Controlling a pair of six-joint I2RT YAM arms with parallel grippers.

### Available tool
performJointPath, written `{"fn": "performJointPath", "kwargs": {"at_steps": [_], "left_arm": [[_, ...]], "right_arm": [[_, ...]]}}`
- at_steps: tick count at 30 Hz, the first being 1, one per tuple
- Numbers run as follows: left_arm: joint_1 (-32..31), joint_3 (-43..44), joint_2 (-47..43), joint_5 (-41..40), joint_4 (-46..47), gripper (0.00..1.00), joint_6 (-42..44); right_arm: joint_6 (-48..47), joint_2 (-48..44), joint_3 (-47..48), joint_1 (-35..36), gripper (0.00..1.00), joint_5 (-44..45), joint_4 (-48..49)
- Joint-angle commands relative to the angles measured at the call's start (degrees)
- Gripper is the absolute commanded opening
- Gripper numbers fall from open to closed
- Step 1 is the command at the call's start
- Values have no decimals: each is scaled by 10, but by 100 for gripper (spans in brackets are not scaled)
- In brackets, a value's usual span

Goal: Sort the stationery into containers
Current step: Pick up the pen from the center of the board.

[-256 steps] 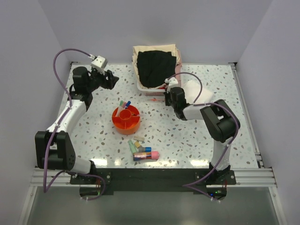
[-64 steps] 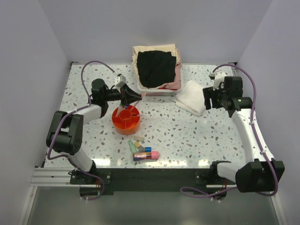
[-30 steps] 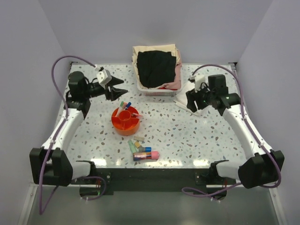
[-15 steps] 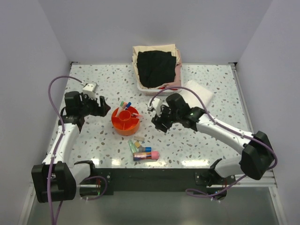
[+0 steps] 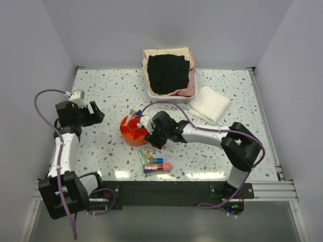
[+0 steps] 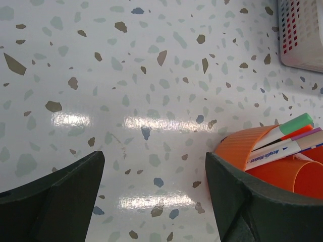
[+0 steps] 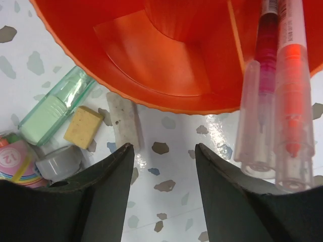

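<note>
The round orange tray [image 5: 132, 132] sits left of centre with several pens [image 5: 135, 113] leaning out of its far side. More stationery [image 5: 153, 161] lies in a heap just in front of it. My right gripper [image 5: 148, 142] hangs open over the table between tray and heap, holding nothing. In the right wrist view the gripper [image 7: 162, 151] faces the tray's rim [image 7: 121, 91]. A white stick [image 7: 123, 120] lies by its left finger, with a yellow eraser [image 7: 83, 126] and a green tube [image 7: 54, 113] beyond. Two pens [image 7: 280, 101] overhang the rim. My left gripper [image 5: 94, 113] is open and empty, left of the tray [image 6: 250, 145].
A white basket [image 5: 169, 93] of dark and pink clothes stands at the back centre, its corner [image 6: 303, 35] visible from the left wrist. A folded white cloth [image 5: 209, 103] lies right of the basket. Bare speckled table [image 6: 126, 75] stretches ahead of the left gripper.
My right arm has swung from the cloth down to the tray's near edge, its jaws opening partway. My left arm has drawn back leftward, away from the tray, and opened wider.
</note>
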Motion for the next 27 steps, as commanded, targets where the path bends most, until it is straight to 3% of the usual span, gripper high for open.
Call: {"fn": "performJointPath", "kwargs": {"at_steps": [1, 18, 22, 27], "left_arm": [[6, 23, -5, 5, -1, 86, -2], [5, 34, 18, 27, 16, 86, -6], [6, 32, 16, 30, 17, 86, -9], [6, 27, 13, 30, 18, 86, -8]], "right_arm": [[3, -3, 18, 17, 55, 12, 38], [-28, 10, -12, 53, 48, 64, 38], [-32, 14, -13, 53, 44, 52, 37], [-34, 16, -15, 53, 46, 33, 31]]}}
